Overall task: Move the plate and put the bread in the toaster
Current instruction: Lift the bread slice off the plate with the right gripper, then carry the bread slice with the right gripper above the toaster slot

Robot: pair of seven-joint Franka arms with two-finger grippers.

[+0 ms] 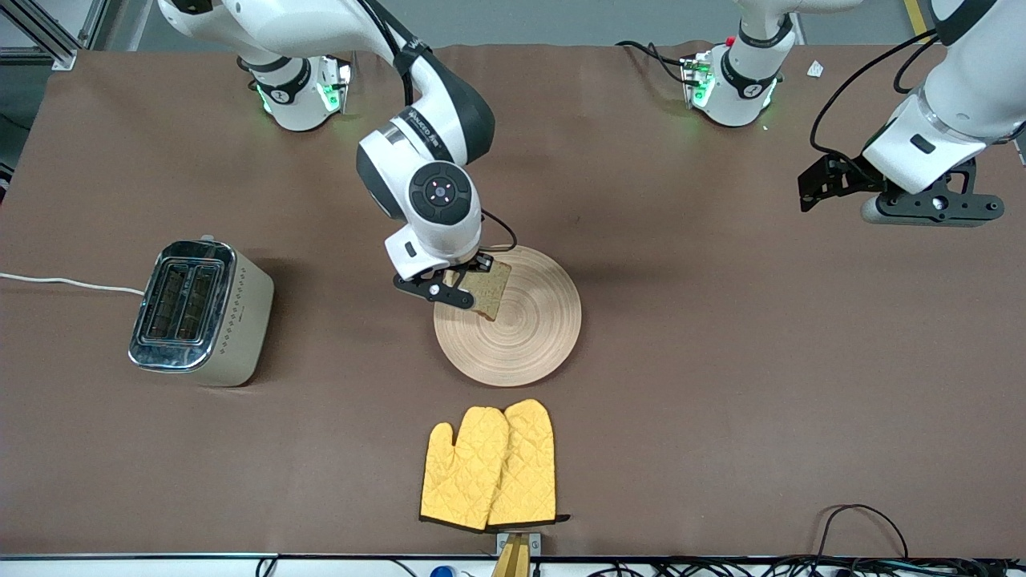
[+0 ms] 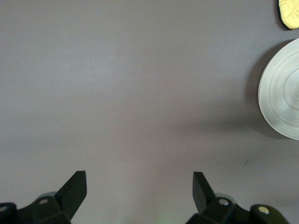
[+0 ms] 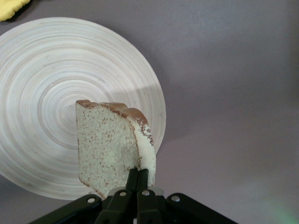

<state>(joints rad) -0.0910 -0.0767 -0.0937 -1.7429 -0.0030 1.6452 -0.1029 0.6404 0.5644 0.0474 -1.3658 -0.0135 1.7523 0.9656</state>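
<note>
My right gripper is shut on one edge of the bread, a brown speckled slice with a darker crust. The slice hangs upright over the rim of the plate, on the side toward the toaster. In the right wrist view the fingers pinch the bread above the pale ringed plate. The toaster, cream-sided with a chrome top and two slots, stands toward the right arm's end of the table. My left gripper waits open over bare table at the left arm's end. Nothing is between its fingertips, and the plate shows at that view's edge.
A pair of yellow oven mitts lies nearer the front camera than the plate, also showing as yellow corners. The toaster's white cord runs off the table's end. Cables lie along the front edge.
</note>
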